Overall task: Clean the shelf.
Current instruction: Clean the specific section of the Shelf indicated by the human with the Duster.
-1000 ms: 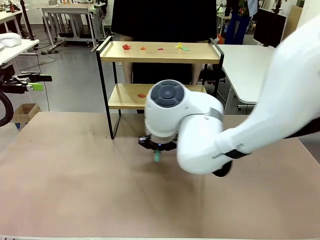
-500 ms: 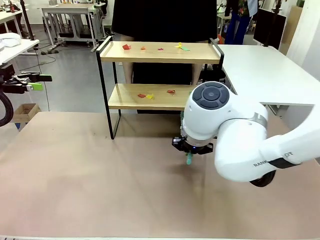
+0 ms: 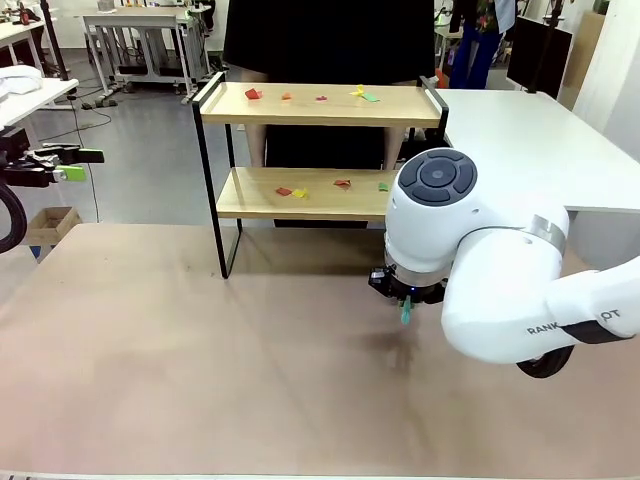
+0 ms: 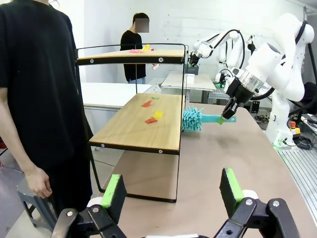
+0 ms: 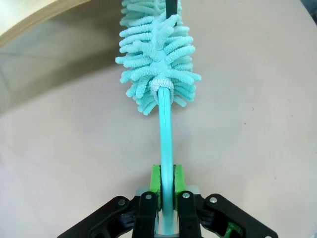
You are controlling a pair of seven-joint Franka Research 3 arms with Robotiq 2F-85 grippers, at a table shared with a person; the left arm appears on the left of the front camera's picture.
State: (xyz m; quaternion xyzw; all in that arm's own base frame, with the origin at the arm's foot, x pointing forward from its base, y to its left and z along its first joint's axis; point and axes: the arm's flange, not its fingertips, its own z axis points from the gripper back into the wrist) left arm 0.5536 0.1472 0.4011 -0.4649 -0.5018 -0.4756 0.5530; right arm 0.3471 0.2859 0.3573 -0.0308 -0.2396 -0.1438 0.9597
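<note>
The shelf (image 3: 320,110) stands at the table's far edge, with small coloured scraps (image 3: 292,191) on both wooden boards. My right gripper (image 3: 404,298) hangs in front of the shelf's right end, shut on the handle of a teal duster (image 5: 158,54). In the left wrist view the duster (image 4: 194,119) lies level, its fluffy head at the lower board's far corner, beside a black leg (image 5: 172,7). My left gripper (image 4: 172,188) is open and holds nothing, off the shelf's left end (image 4: 138,129). It also appears at the far left (image 3: 65,165).
A person in black (image 4: 39,99) stands behind the shelf, one hand hanging down. A white table (image 3: 520,130) adjoins on the right. The brown tabletop (image 3: 200,350) in front of the shelf is bare.
My right arm has swung to the right along the front of the shelf, carrying the duster with it. The left gripper has stayed put.
</note>
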